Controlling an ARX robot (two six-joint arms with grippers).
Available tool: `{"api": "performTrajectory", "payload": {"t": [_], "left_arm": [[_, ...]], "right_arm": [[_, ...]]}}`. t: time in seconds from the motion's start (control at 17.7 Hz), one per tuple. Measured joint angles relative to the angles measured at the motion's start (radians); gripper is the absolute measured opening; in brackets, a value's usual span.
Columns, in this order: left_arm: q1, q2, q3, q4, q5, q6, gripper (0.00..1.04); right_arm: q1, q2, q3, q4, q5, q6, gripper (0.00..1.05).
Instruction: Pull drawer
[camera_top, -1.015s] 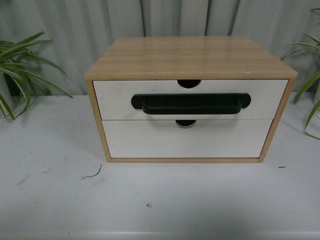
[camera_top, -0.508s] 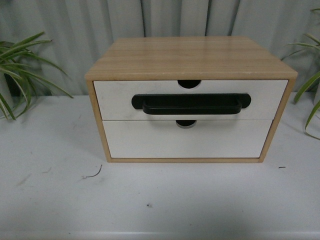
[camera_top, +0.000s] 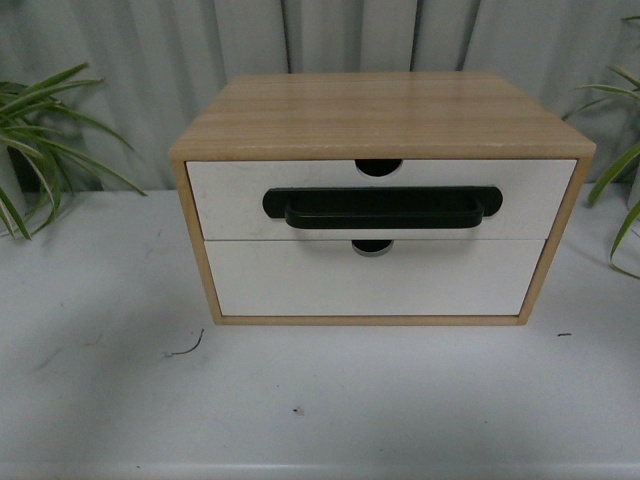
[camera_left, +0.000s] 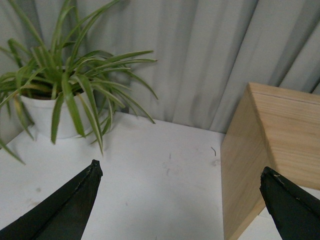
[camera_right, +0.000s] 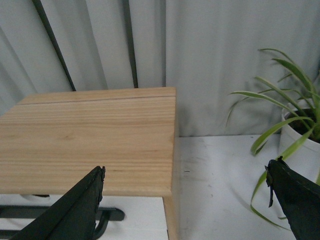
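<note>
Cabinet (camera_top: 380, 115): light wood box holding 2 stacked drawers; stands on the white table (camera_top: 320, 400), a little right of centre in the front view.
Drawer (camera_top: 230, 200): the upper of the 2, with a white front; it sits fully in, its face flush with the cabinet's front frame.
Handle (camera_top: 382, 207): long black bar, level across the middle of the drawer front.
Notch (camera_top: 378, 167): half-round cut in the drawer's top edge, directly above the handle's middle.
Lower drawer front (camera_top: 370, 280): plain white, directly beneath the drawer, also closed; a second notch shows in its top edge.
Left gripper (camera_left: 180, 167): both black fingers (camera_left: 70, 205) spread wide with nothing between them; it hangs clear of the cabinet, beside the cabinet's left wooden side.
Right gripper (camera_right: 187, 166): jaws likewise wide apart and holding nothing; it hovers above the cabinet's front right corner, with 1 end of the handle visible below it.
Left plant (camera_top: 40, 130): long green leaves in a white pot (camera_left: 42, 117), on the table well left of the cabinet.
Right plant (camera_top: 620, 170): similar striped leaves at the table's right edge, near the cabinet.
Curtain (camera_top: 150, 60): grey pleated backdrop behind everything.
</note>
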Motion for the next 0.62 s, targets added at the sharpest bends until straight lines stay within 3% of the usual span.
{"api": "performTrajectory", "payload": {"t": [0.17, 0.28, 0.45, 0.62], "left_arm": [[-0.045, 0.264, 0.203, 0.03, 0.047, 0.035, 0.98], [-0.073, 0.341, 0.299, 0.01, 0.115, 0.085, 0.98], [-0.142, 0.378, 0.394, -0.122, 0.311, 0.274, 0.98], [-0.204, 0.412, 0.481, -0.379, 0.487, 0.534, 0.98]], "right_arm": [[0.054, 0.228, 0.282, -0.111, -0.025, 0.019, 0.98], [0.077, 0.279, 0.373, -0.152, -0.067, -0.049, 0.98], [0.094, 0.285, 0.381, -0.171, -0.197, -0.389, 0.98], [0.068, 0.285, 0.336, -0.223, -0.325, -0.848, 0.98]]}}
